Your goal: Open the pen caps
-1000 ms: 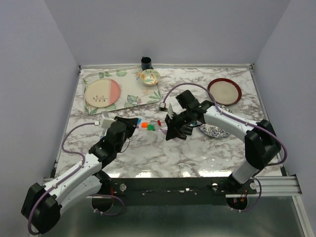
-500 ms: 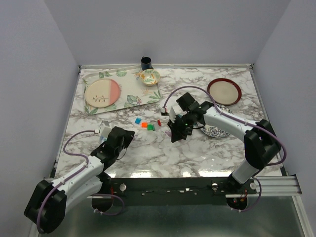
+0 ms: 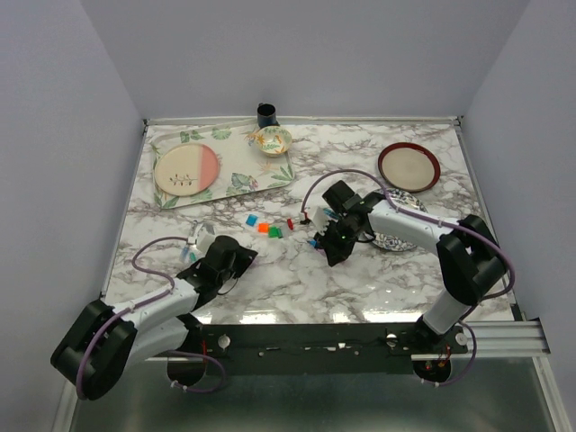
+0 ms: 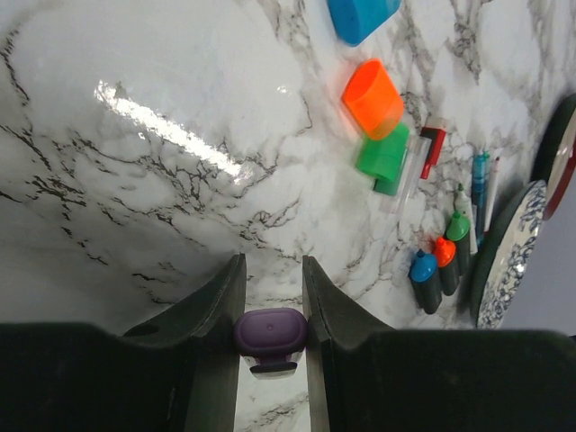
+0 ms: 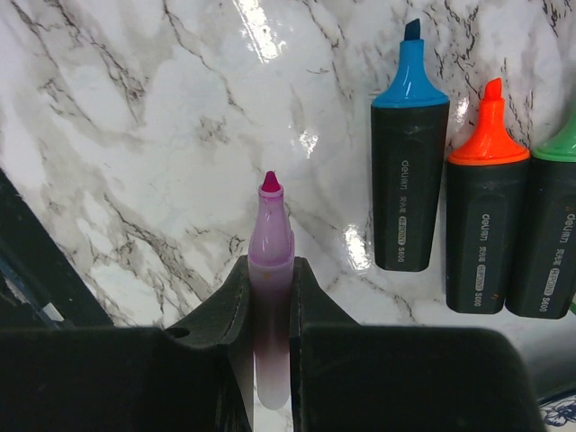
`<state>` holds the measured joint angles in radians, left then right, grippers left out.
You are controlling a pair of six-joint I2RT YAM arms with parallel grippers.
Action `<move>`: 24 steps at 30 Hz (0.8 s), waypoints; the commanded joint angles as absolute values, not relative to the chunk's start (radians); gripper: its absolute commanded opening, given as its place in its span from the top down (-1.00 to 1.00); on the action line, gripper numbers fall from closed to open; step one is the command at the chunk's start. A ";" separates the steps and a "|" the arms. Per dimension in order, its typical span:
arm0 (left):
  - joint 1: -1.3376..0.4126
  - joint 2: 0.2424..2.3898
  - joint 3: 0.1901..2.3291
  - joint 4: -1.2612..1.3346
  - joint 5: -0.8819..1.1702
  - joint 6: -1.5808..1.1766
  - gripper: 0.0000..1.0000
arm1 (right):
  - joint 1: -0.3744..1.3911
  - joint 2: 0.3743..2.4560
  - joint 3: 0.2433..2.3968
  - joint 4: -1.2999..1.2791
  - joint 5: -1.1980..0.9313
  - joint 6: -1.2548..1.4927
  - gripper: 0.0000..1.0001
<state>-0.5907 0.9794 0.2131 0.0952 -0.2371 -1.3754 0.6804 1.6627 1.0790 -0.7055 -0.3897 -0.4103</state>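
Observation:
My left gripper (image 4: 270, 270) is shut on a purple pen cap (image 4: 270, 333), held just above the marble; in the top view it (image 3: 241, 256) sits low at the near left. My right gripper (image 5: 269, 270) is shut on a pale purple pen (image 5: 270, 243) whose magenta tip is bare, left of three uncapped black highlighters (image 5: 409, 189). In the top view this gripper (image 3: 335, 245) is right of centre. Loose blue (image 4: 360, 16), orange (image 4: 373, 97) and green (image 4: 384, 157) caps lie together on the table, with a small red cap beside them.
A blue-patterned plate (image 3: 392, 239) lies just right of the right gripper, a red-rimmed plate (image 3: 409, 166) behind it. At the back left a leaf-print tray (image 3: 236, 180) bears a pink-and-cream plate (image 3: 186, 169). A small bowl (image 3: 273, 139) and dark cup (image 3: 266, 114) stand at the back.
The two grippers have drawn apart from the centre. The left one moved back toward the near left with the purple cap; the right one shifted right and nearer with the pen.

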 commanded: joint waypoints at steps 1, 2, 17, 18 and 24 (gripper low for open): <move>-0.638 1.084 0.225 0.170 -0.235 -1.381 1.00 | 0.684 1.693 1.071 -0.719 -0.305 -0.419 0.89; -0.641 1.119 0.235 0.175 -0.242 -1.385 1.00 | 0.684 1.703 1.071 -0.716 -0.298 -0.419 0.86; -0.647 1.239 0.324 0.106 -0.336 -1.373 0.23 | 0.781 1.787 1.112 -0.690 -0.187 -0.403 0.46; -0.647 1.236 0.325 0.101 -0.339 -1.371 0.17 | 0.781 1.786 1.111 -0.686 -0.164 -0.400 0.45; -0.647 1.236 0.342 0.083 -0.354 -1.348 -0.22 | 0.781 1.764 1.100 -0.652 -0.074 -0.388 0.35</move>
